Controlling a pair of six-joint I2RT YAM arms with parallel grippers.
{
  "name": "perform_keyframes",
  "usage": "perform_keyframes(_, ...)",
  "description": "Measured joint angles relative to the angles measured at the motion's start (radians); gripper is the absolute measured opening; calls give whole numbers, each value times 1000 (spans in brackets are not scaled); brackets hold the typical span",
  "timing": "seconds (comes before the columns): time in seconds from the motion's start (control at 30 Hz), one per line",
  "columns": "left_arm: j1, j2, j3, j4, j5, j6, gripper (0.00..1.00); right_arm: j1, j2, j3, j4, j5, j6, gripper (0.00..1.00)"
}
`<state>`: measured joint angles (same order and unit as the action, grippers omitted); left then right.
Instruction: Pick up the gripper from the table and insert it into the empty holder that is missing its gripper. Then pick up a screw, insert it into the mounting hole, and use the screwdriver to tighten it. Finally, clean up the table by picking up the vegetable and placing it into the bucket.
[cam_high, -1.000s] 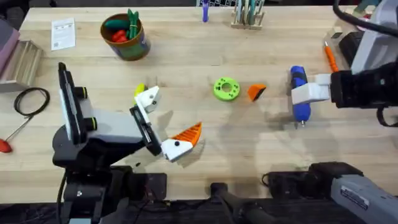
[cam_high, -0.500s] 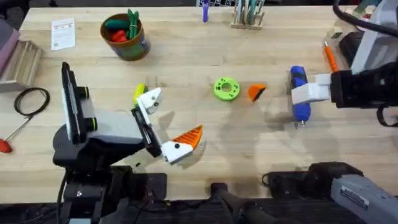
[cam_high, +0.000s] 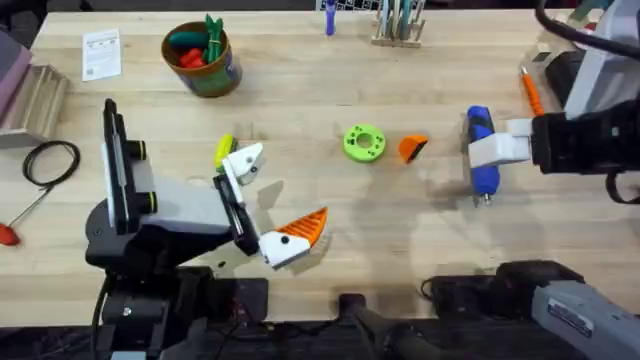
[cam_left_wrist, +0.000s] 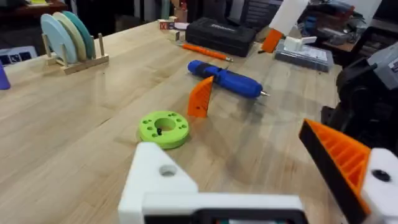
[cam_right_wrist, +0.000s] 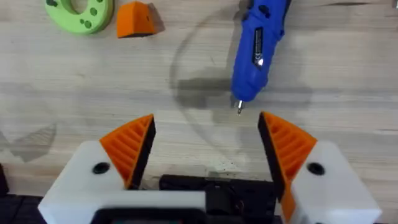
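Observation:
The small orange gripper (cam_high: 411, 148) (cam_left_wrist: 200, 98) (cam_right_wrist: 137, 18) lies on the table (cam_high: 400, 250) between a green disc (cam_high: 364, 142) (cam_left_wrist: 163, 129) and the blue screwdriver (cam_high: 481, 150) (cam_left_wrist: 227, 78) (cam_right_wrist: 258, 43). My left gripper (cam_high: 280, 192) (cam_left_wrist: 233, 143) is open. One finger is the bare white holder (cam_high: 240, 160) (cam_left_wrist: 158, 180); the other carries an orange tip. A yellow vegetable (cam_high: 223, 148) lies beside the holder, partly hidden. My right gripper (cam_high: 497, 148) (cam_right_wrist: 208, 130) hangs open over the screwdriver's bit end. The bucket (cam_high: 203, 60), with vegetables inside, stands far left.
A red-handled tool (cam_high: 8, 235) and a black cable loop (cam_high: 50, 160) lie at the left edge. An orange-handled driver (cam_high: 530, 90) and a black case (cam_left_wrist: 221, 31) are at the right. A plate rack (cam_high: 398, 25) stands at the back.
My left arm has shifted slightly to the right, its orange-tipped finger a little nearer the table's front. The right arm and the loose parts have not moved.

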<state>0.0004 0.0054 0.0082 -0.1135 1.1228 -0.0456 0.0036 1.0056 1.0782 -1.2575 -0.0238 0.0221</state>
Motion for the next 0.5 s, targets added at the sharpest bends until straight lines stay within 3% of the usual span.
perform_keyframes(0.5, 0, 0, 0, -2, 8, 30, 985, 0, 0, 0, 0, 0, 0, 992)
